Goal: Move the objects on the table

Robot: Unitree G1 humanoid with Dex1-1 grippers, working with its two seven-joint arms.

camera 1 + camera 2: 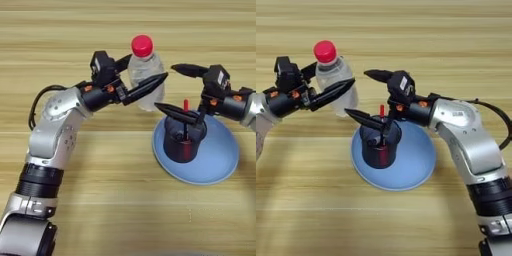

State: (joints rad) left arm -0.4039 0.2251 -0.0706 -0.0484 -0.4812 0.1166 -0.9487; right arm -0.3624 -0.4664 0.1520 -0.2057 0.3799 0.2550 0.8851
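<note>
A small clear water bottle (148, 67) with a red cap is held upright in the air just left of the plate, and my left gripper (141, 76) is shut on its body. The round light-blue plate (222, 156) carries a dark translucent cup (181, 145), and a thin red-tipped pen (186, 106) stands inside the cup. My right gripper (357, 93) hangs open over the cup, reaching in from the right. Its lower finger crosses the cup's rim and its upper finger points toward the bottle. It holds nothing.
The wooden table (100, 200) spreads out on every side of the plate. A black cable (40, 97) loops beside my left forearm, and another (496, 112) runs behind my right arm.
</note>
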